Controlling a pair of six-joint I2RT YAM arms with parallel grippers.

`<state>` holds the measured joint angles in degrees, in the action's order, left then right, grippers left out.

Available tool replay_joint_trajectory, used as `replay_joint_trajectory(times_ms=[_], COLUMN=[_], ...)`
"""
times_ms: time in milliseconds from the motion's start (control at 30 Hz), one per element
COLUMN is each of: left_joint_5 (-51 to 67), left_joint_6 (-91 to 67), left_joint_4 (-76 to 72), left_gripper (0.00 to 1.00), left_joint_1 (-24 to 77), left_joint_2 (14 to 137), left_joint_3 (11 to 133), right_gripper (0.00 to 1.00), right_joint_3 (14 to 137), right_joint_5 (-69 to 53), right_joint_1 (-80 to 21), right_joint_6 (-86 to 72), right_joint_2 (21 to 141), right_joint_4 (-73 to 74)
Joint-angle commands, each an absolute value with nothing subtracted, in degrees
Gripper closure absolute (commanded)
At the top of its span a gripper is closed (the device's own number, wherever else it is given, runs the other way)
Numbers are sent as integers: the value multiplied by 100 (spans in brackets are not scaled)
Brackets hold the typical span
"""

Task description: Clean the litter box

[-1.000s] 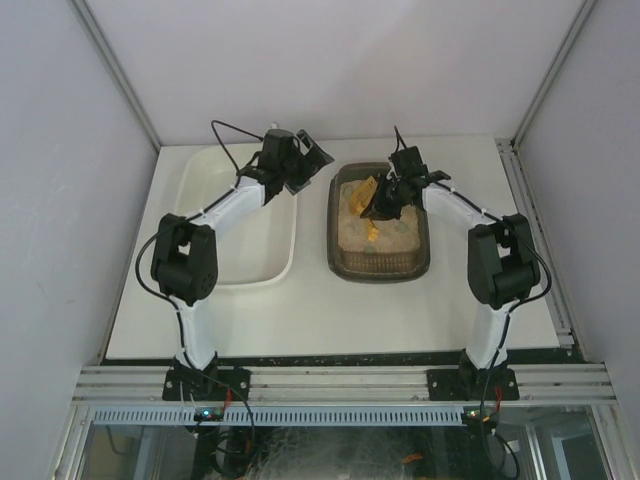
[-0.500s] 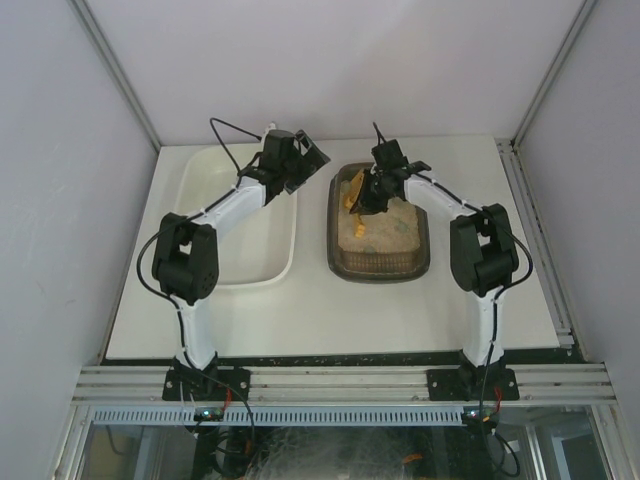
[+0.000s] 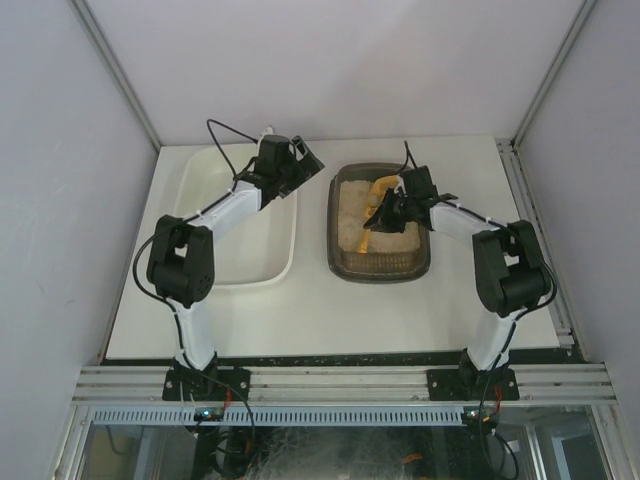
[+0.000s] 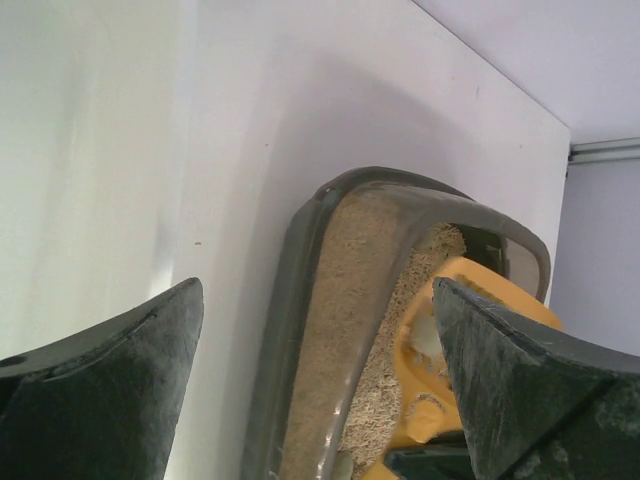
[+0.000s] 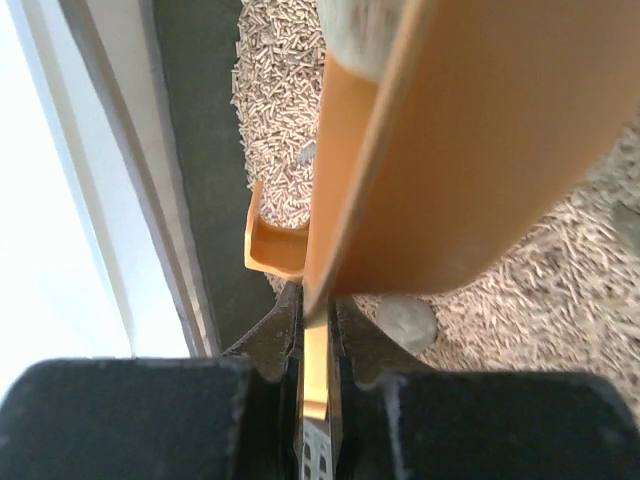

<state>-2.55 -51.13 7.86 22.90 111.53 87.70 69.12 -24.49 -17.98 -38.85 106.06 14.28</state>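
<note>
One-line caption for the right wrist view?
Right gripper shut on an orange scoop over pellet litter in the litter box.

A white table [image 3: 320,320] fills the booth; pale grey walls [image 3: 340,60] rise at twelve, nine and three o'clock, metal corner posts [image 3: 120,80] between them, an aluminium rail [image 3: 340,382] along six o'clock, lighting soft and even

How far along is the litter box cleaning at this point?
Done: the right gripper is clamped on the orange scoop. In hand: the scoop is down over the litter inside the litter box. Left: at least one grey clump lies in the litter beside the scoop, not yet lifted out. The left gripper hangs open near the white tub.
</note>
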Motion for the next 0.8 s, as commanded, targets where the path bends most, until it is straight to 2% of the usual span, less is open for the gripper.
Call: replay_joint_trajectory(times_ms=[0,267,467,767], left_joint_5=[-151,-95,-121,-14], left_joint_6=[-4821,-4664,-4599,-4559], left_joint_4=[573,563,550,647], left_gripper=[0,1,1,1], left_joint_1=[2184,2088,2074,2071], left_joint_2=[10703,10524,10396,10201], left_joint_3=[8592,8390,8291,8172], right_gripper=[100,100,100,100], right_joint_3=[6602,6122,5784,5550], right_joint_5=[-2956,-3493,-4291,-4678], right_joint_1=[-1752,-1555,-1209,-1151], right_joint_6=[-4130,-4398,-5113,-5433], right_joint_2=[9874,9329,9331,9268], right_joint_4=[1045,490,-558,-967])
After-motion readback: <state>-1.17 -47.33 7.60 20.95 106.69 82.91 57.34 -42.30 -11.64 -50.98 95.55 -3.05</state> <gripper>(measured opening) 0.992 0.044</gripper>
